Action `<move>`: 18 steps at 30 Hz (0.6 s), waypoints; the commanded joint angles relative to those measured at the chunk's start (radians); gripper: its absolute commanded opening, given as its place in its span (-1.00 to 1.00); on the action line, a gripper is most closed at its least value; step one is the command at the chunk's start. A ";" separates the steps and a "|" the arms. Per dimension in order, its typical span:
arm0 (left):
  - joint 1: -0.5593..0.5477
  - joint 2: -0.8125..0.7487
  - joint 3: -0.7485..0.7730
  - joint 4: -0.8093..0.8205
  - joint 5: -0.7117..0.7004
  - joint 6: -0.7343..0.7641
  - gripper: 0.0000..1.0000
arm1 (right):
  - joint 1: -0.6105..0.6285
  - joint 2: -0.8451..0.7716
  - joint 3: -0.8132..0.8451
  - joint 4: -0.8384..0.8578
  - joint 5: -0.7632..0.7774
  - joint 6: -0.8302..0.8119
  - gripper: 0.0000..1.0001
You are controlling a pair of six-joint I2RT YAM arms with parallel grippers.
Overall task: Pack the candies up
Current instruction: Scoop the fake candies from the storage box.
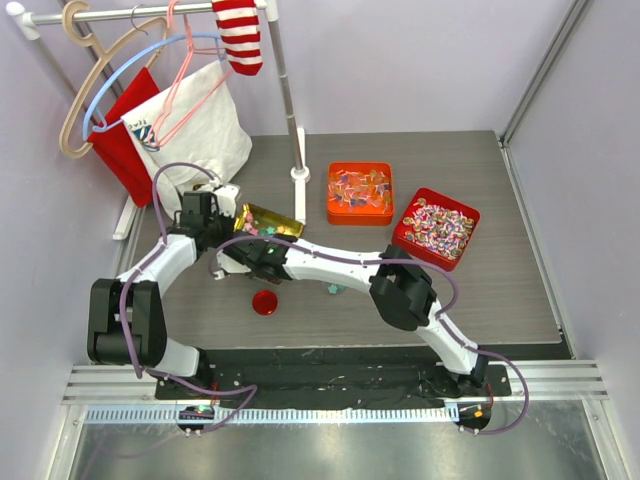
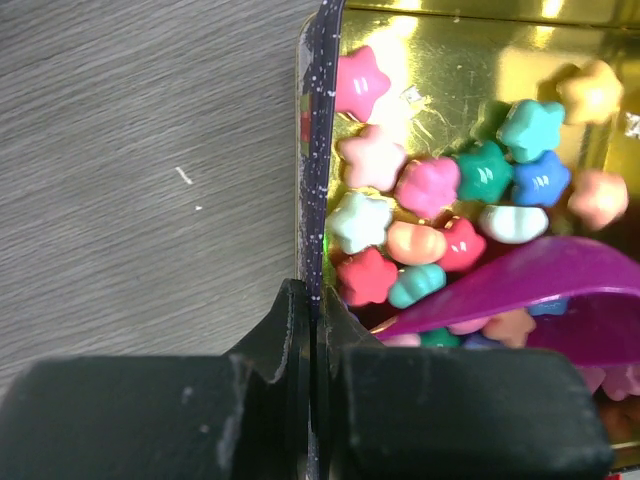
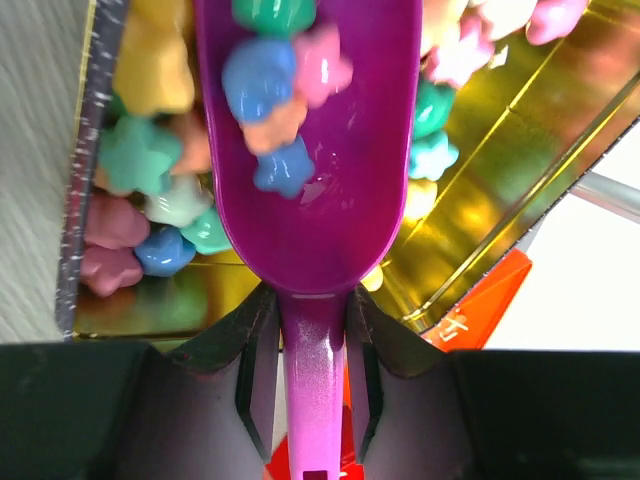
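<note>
the left pincer (image 2: 312, 325) is squeezed closed on the thin dark wall of a gold tin (image 2: 450, 40), the tin's shiny inside to the right of its fingers (image 2: 150, 420) and grey table (image 2: 120, 180) to their left. the candies (image 2: 430, 185), small star-shaped sweets in pink, teal, blue and peach, lie heaped in the tin just beyond those fingertips. the right pincer (image 3: 312, 320), slightly parted, clamps the handle of a purple scoop (image 3: 310, 220) whose bowl reaches ahead of it into the tin, carrying a few candies.

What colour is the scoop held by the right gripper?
The scoop is magenta; right wrist view shows best.
</note>
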 commanded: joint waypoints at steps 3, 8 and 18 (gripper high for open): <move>-0.010 -0.055 0.025 0.090 0.080 -0.049 -1.00 | 0.015 -0.004 0.069 0.044 -0.079 0.078 -0.99; -0.010 -0.055 0.022 0.091 0.080 -0.049 -1.00 | -0.010 -0.041 0.087 -0.008 -0.181 0.142 -0.99; -0.008 -0.054 0.019 0.091 0.066 -0.049 -1.00 | -0.145 -0.127 0.075 -0.068 -0.372 0.228 -0.99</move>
